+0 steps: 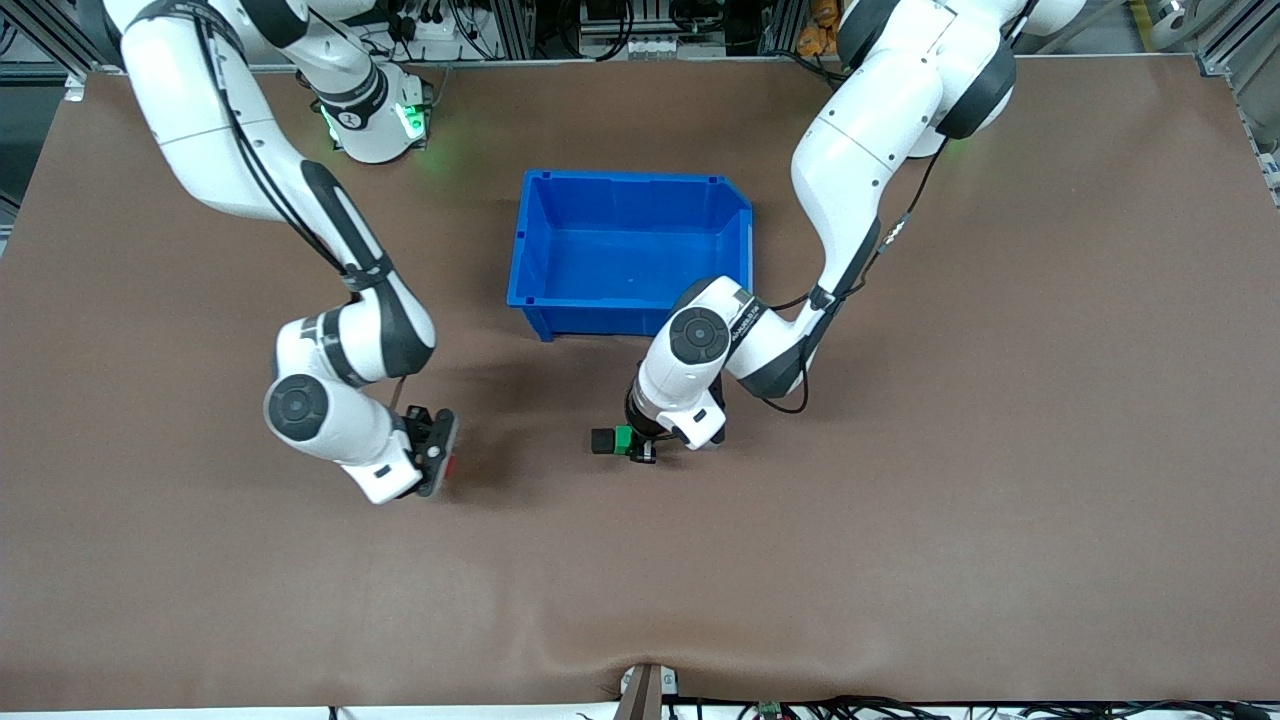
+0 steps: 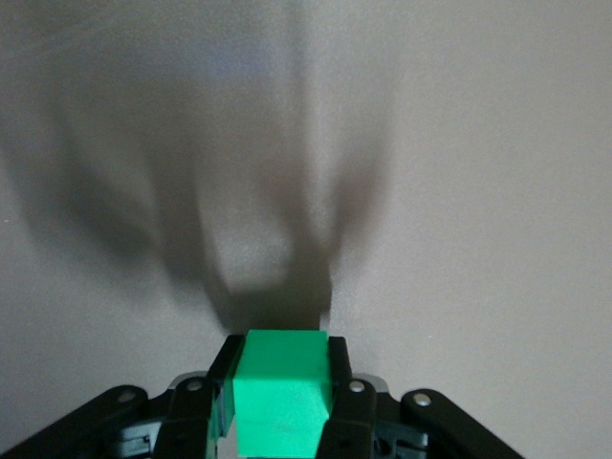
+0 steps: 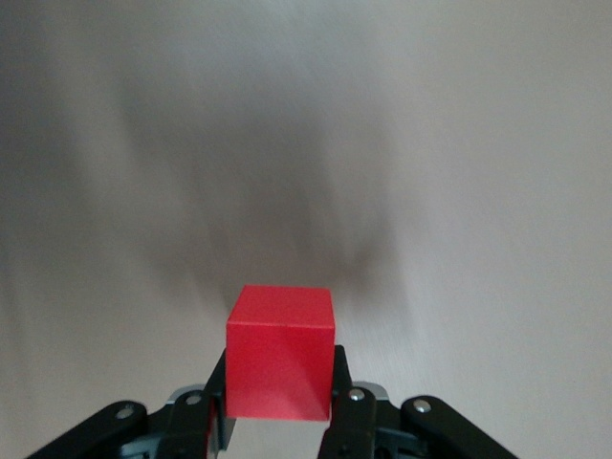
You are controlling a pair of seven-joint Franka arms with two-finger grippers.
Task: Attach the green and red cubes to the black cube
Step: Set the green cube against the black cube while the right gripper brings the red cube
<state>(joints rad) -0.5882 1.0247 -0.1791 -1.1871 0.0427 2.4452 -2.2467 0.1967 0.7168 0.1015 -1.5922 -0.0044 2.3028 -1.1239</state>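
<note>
The green cube (image 1: 623,438) (image 2: 282,392) sits between the fingers of my left gripper (image 1: 630,445) (image 2: 281,352), which is shut on it low over the table, nearer the front camera than the blue bin. My right gripper (image 1: 445,462) (image 3: 279,368) is shut on the red cube (image 1: 455,468) (image 3: 280,352), low over the table toward the right arm's end. An open stretch of table separates the two grippers.
An empty blue bin (image 1: 530,250) stands mid-table, farther from the front camera than both grippers. The left arm's forearm reaches past the bin's corner. Brown table surface (image 1: 900,520) spreads all round.
</note>
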